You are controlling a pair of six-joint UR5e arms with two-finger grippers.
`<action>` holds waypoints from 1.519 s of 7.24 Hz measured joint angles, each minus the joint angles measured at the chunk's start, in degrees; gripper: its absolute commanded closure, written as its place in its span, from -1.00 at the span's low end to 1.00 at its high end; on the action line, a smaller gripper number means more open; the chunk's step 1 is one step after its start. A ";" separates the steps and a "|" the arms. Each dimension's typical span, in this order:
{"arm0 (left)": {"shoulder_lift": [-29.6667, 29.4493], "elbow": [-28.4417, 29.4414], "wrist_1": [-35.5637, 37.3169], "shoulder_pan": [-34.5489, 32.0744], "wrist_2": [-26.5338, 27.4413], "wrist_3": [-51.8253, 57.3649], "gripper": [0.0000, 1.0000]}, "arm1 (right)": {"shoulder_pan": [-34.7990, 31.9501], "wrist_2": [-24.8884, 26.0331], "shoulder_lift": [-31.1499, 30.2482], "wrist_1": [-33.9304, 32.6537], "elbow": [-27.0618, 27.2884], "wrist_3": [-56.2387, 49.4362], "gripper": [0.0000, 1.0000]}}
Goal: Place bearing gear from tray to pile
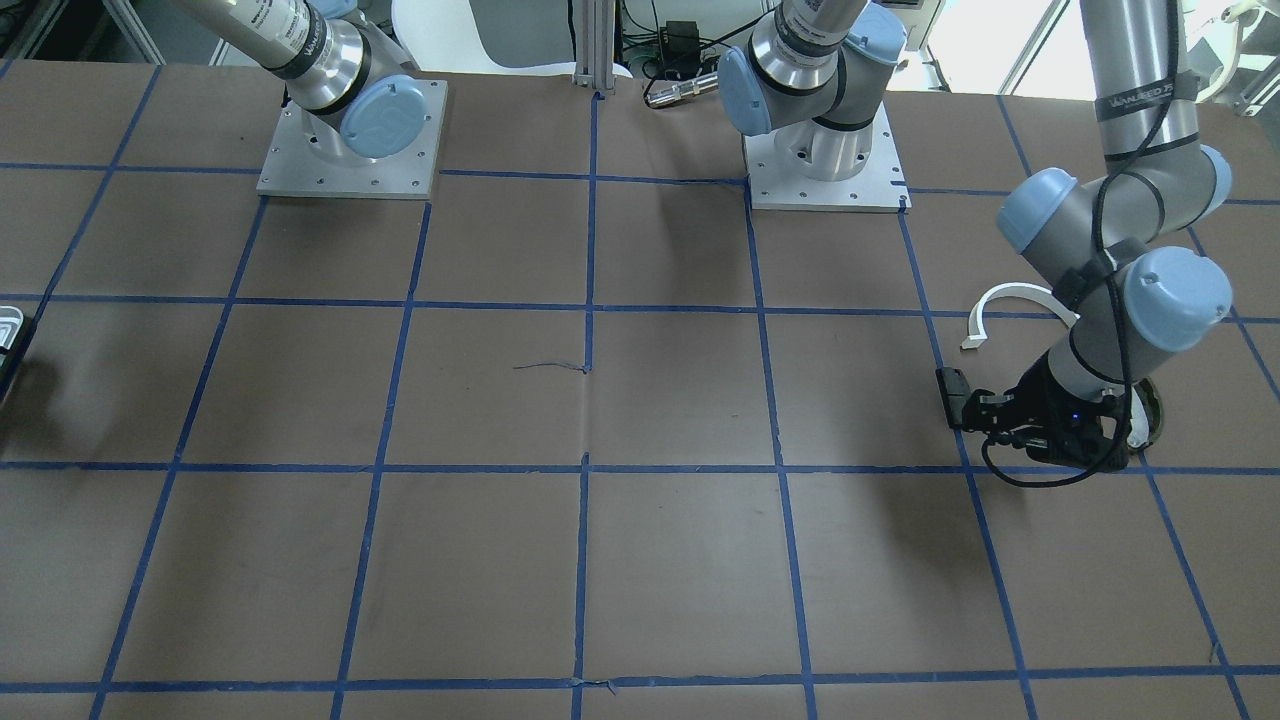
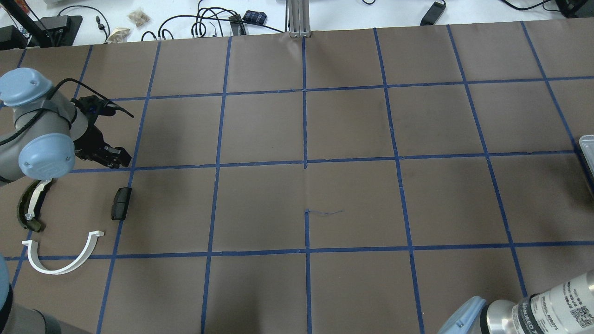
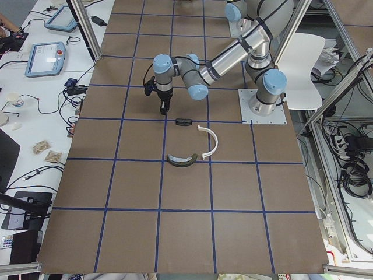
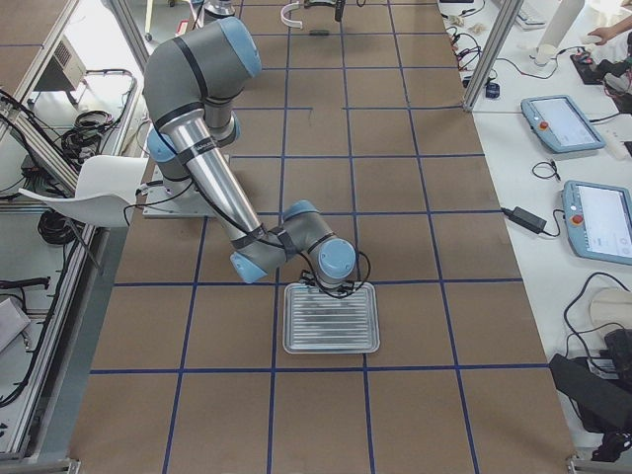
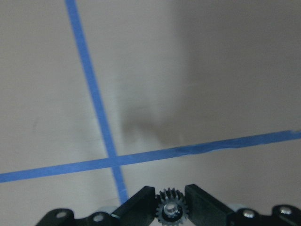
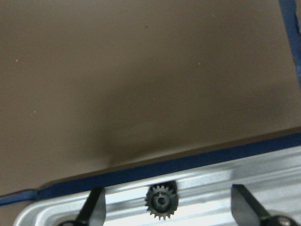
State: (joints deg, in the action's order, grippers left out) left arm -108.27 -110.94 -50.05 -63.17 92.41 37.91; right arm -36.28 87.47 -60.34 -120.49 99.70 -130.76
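Note:
My left gripper (image 5: 169, 190) is shut on a small black bearing gear (image 5: 169, 210) and holds it above the brown table. In the overhead view the left gripper (image 2: 115, 158) hovers just beyond the pile: a black block (image 2: 121, 203), a dark olive curved piece (image 2: 29, 206) and a white half-ring (image 2: 65, 257). My right gripper (image 6: 165, 189) is open over the left edge of the silver ribbed tray (image 6: 263, 165). A second black gear (image 6: 161, 201) lies in the tray between its fingers (image 6: 95, 207). The tray (image 4: 331, 321) also shows in the exterior right view.
Blue tape lines (image 2: 305, 160) mark a grid on the brown table. The tray's edge (image 2: 587, 153) shows at the overhead view's right side. Both arm bases (image 1: 825, 160) stand at the table's robot side. Cables and tablets (image 3: 44, 58) lie beyond the far edge.

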 measured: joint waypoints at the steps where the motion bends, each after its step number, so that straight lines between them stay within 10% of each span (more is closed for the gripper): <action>1: -0.34 0.06 0.29 1.42 -0.03 1.30 0.17 | -0.01 0.35 -0.02 0.17 -0.05 0.31 0.99; 2: -0.48 0.05 0.42 1.98 0.02 1.79 -0.99 | -0.01 0.57 -0.08 0.39 -0.02 0.81 1.00; 7: 1.36 0.22 -1.71 0.34 -0.70 0.30 -1.00 | -0.31 1.51 -4.28 1.71 -0.47 1.40 1.00; 11: 9.52 8.67 -20.79 -13.30 -3.37 -19.15 -1.00 | -6.82 1.58 -10.65 8.57 -0.51 11.52 1.00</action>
State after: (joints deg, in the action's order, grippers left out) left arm -98.74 -102.27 -70.84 -76.48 89.04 18.75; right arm -43.11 89.05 -70.99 -111.92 99.19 -119.23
